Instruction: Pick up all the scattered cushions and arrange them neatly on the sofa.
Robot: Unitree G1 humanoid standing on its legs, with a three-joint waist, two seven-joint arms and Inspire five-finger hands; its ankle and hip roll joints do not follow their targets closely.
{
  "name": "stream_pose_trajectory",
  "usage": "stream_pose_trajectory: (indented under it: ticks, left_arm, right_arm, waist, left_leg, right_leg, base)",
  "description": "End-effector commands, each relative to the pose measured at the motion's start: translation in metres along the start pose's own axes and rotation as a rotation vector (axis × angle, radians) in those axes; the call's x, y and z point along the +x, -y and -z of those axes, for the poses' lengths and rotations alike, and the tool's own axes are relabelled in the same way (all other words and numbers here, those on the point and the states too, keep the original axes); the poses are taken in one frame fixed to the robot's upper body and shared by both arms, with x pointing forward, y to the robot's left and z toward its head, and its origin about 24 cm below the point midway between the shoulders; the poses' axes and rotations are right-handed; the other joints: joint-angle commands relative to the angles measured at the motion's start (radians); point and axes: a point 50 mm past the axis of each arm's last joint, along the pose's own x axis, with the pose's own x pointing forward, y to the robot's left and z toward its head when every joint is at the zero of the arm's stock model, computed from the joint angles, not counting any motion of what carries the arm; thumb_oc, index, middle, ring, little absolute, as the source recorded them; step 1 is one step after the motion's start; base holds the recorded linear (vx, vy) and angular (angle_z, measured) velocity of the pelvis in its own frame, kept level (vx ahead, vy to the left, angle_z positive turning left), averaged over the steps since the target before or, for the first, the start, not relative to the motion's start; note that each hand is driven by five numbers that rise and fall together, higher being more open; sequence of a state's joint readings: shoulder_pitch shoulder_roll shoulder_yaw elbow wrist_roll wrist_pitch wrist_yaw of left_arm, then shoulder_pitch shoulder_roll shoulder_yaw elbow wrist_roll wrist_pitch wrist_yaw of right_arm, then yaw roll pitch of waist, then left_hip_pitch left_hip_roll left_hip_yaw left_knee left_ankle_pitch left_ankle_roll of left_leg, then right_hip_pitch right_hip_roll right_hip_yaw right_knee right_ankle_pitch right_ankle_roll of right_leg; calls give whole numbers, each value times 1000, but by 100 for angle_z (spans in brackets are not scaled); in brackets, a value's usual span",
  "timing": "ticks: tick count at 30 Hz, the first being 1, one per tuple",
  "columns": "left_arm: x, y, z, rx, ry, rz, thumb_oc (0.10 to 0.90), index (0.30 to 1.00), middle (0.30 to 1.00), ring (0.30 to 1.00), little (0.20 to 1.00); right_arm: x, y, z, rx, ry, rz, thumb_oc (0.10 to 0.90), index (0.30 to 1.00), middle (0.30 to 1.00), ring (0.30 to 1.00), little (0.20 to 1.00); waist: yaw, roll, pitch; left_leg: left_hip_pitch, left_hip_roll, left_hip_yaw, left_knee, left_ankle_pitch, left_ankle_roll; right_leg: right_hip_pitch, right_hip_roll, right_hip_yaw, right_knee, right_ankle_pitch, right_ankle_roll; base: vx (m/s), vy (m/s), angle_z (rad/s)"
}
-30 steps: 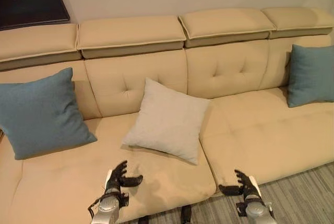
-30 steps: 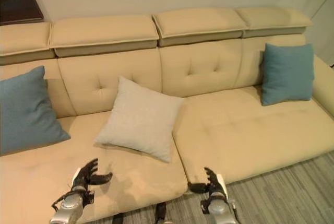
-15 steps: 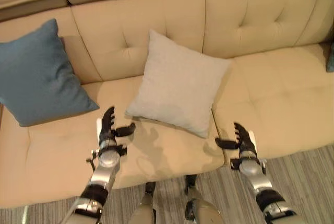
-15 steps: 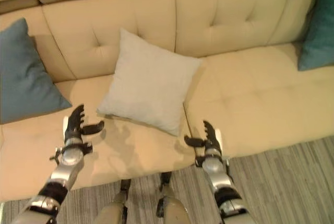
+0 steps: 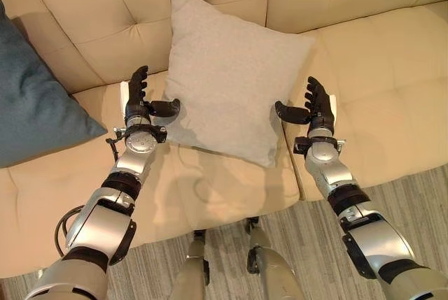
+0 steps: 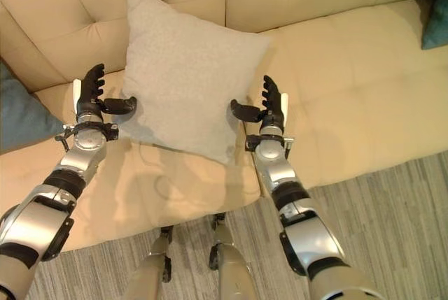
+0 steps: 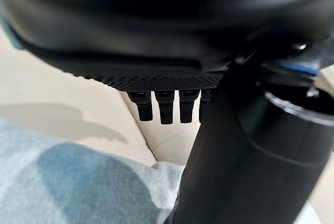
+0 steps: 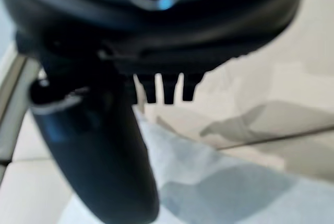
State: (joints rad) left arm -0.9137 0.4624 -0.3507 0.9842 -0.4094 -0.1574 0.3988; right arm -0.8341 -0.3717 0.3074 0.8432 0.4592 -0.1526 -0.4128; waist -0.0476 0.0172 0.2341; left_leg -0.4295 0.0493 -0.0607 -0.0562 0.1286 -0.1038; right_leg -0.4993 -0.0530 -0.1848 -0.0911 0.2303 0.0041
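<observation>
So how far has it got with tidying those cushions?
Partway, it seems. A blue cushion already leans against the sofa backrest on the robot's left, and another blue one shows at the far right. The pale cushion is the current job: the left hand and right hand flank its two sides, fingers straight, not gripping yet. Lifting and straightening it is still to do.

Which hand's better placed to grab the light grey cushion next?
Roughly even. Left hand and right hand sit open at opposite edges of the light grey cushion, thumbs pointing inward. A two-handed grasp looks likeliest.
</observation>
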Motion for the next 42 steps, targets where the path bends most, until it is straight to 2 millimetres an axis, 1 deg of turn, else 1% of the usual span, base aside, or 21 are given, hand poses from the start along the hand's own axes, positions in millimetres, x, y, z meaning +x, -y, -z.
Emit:
stream_pose_trajectory:
  ticks: [1, 5, 7, 8, 9, 10, 11, 14, 17, 18, 19, 25, 28, 31, 35, 37, 38, 39, 40, 41, 42]
  left_arm:
    - [20, -22, -56, -68, 183, -55, 800, 900, 900, 900, 900]
    - [19, -14, -58, -69, 183, -16, 800, 900, 900, 900, 900]
    - [17, -4, -59, -58, 185, 24, 800, 900, 900, 900, 900]
    - [17, -4, -59, -58, 185, 24, 800, 900, 900, 900, 900]
    - [15, 1, -56, -65, 177, 43, 800, 900, 900, 900, 900]
    - [15, 2, -56, -65, 177, 43, 800, 900, 900, 900, 900]
    - [12, 11, -54, -84, 171, 67, 800, 900, 900, 900, 900]
    - [8, 20, -52, -118, 166, 96, 800, 900, 900, 900, 900]
    - [4, 31, -57, -179, 185, 132, 800, 900, 900, 900, 900]
    - [0, 38, -62, -208, 209, 160, 800, 900, 900, 900, 900]
    - [-2, 41, -65, -233, 223, 178, 402, 302, 302, 302, 302]
    - [-5, 45, -62, -270, 214, 188, 400, 300, 300, 300, 300]
    - [-7, 43, -57, -306, 201, 185, 400, 300, 300, 300, 300]
    - [-12, 40, -56, -379, 219, 184, 400, 300, 300, 300, 300]
    - [-23, 44, -55, -418, 250, 208, 400, 300, 300, 300, 300]
    - [-40, 51, -48, -512, 254, 218, 400, 300, 300, 300, 300]
    - [-40, 51, -48, -512, 253, 218, 400, 300, 300, 300, 300]
    - [-46, 53, -47, -542, 261, 218, 400, 300, 300, 300, 300]
    - [-59, 55, -46, -582, 282, 229, 400, 300, 300, 300, 300]
    - [-66, 56, -45, -596, 293, 233, 400, 300, 300, 300, 300]
    - [-67, 57, -44, -595, 290, 233, 400, 300, 300, 300, 300]
  right_arm:
    - [8, -8, -29, 142, 111, -4, 800, 900, 900, 900, 900]
    - [8, -12, -28, 180, 89, -17, 800, 900, 900, 900, 900]
    - [6, -17, -19, 190, 50, -38, 800, 900, 900, 900, 900]
    - [6, -17, -19, 190, 51, -38, 800, 900, 900, 900, 900]
    - [3, -21, -12, 185, 23, -59, 800, 900, 900, 900, 900]
    - [3, -21, -11, 185, 22, -59, 800, 900, 900, 900, 900]
    - [-3, -31, -4, 208, -8, -86, 800, 900, 900, 900, 900]
    - [-10, -43, 6, 231, -43, -132, 800, 900, 900, 900, 900]
    - [-17, -56, 11, 257, -67, -191, 800, 900, 900, 900, 900]
    - [-19, -62, 10, 267, -65, -228, 491, 436, 436, 436, 436]
    - [-19, -66, 7, 264, -56, -259, 400, 300, 300, 300, 300]
    - [-17, -64, 0, 291, -26, -260, 400, 300, 300, 300, 300]
    - [-15, -58, -6, 319, 4, -241, 400, 300, 300, 300, 300]
    - [-14, -46, -16, 333, 72, -211, 400, 300, 300, 300, 300]
    - [-19, -41, -21, 336, 123, -202, 400, 300, 300, 300, 300]
    - [-28, -37, -25, 356, 182, -191, 400, 300, 300, 300, 300]
    - [-28, -37, -24, 355, 181, -190, 400, 300, 300, 300, 300]
    - [-32, -35, -27, 349, 212, -185, 400, 300, 300, 300, 300]
    - [-40, -30, -33, 338, 274, -175, 400, 300, 300, 300, 300]
    - [-43, -25, -37, 334, 314, -161, 400, 300, 300, 300, 300]
    - [-44, -25, -36, 332, 312, -160, 400, 300, 300, 300, 300]
  waist:
    - [-9, -13, -61]
    - [-8, -6, -58]
    - [-7, 1, -52]
    - [-8, 1, -53]
    - [-6, 3, -48]
    - [-6, 3, -49]
    - [-7, 6, -44]
    - [-4, 10, -38]
    - [0, 15, -31]
    - [2, 18, -30]
    - [6, 19, -30]
    - [7, 14, -36]
    - [5, 9, -42]
    - [4, 0, -49]
    - [3, -2, -54]
    - [2, -6, -55]
    - [1, -6, -56]
    - [0, -7, -59]
    - [1, -11, -61]
    - [2, -13, -62]
    - [2, -13, -64]
  left_leg:
    - [-52, -34, 38, -31, -9, -24]
    - [-61, -38, 37, -31, -8, -24]
    - [-64, -38, 37, -31, -11, -27]
    - [-69, -40, 36, -31, -6, -26]
    - [-68, -39, 38, -31, -10, -27]
    - [-68, -39, 38, -31, -10, -27]
    - [-74, -43, 38, -31, -3, -28]
    - [-73, -43, 39, -31, -6, -28]
    - [-80, -43, 38, -31, -3, -29]
    - [-83, -44, 38, -31, -1, -30]
    - [-86, -43, 35, -31, 1, -31]
    - [-84, -44, 31, -31, 3, -32]
    - [-79, -44, 27, -31, 1, -33]
    - [-64, -44, 24, -31, -4, -34]
    - [-54, -47, 21, -31, -2, -32]
    - [-36, -44, 20, -31, -13, -32]
    - [-39, -46, 19, -31, -8, -31]
    - [-38, -46, 18, -31, -9, -31]
    - [-31, -45, 14, -31, -12, -28]
    - [-29, -45, 12, -31, -14, -26]
    - [-28, -45, 12, -31, -14, -26]
  right_leg:
    - [-4, -23, 54, 4, -84, 153]
    - [-16, -23, 56, 4, -82, 153]
    - [-20, -22, 57, 4, -84, 152]
    - [-24, -24, 57, 4, -80, 152]
    - [-23, -21, 57, 4, -84, 152]
    - [-24, -21, 57, 4, -84, 152]
    - [-31, -22, 58, 4, -80, 152]
    - [-32, -20, 60, 4, -82, 151]
    - [-39, -22, 59, 4, -80, 151]
    - [-42, -23, 58, 4, -80, 151]
    - [-44, -22, 58, 4, -80, 151]
    - [-41, -22, 56, 4, -81, 150]
    - [-36, -21, 54, 4, -82, 149]
    - [-20, -23, 51, 4, -86, 149]
    - [-9, -26, 47, 4, -84, 147]
    - [11, -27, 44, 4, -91, 144]
    - [8, -29, 44, 4, -87, 144]
    - [11, -31, 43, 4, -88, 143]
    - [20, -32, 41, 4, -91, 142]
    - [23, -33, 39, 4, -92, 142]
    - [24, -33, 39, 4, -93, 142]
  base:
    - [23, -6, 5]
    - [12, -4, 2]
    - [1, -4, 2]
    - [2, -13, 4]
    - [-8, -7, 5]
    - [0, 0, 0]
    - [0, 0, 0]
    - [0, 0, 0]
    - [-37, -13, -2]
    - [-54, -10, 0]
    - [-40, -5, 1]
    - [-9, -3, 1]
    - [0, 0, 0]
    - [-22, -4, 2]
    - [0, 0, 0]
    - [0, 0, 0]
    - [-3, -2, 3]
    - [6, -5, 4]
    - [33, -10, 5]
    - [24, -7, 6]
    - [25, -5, 5]
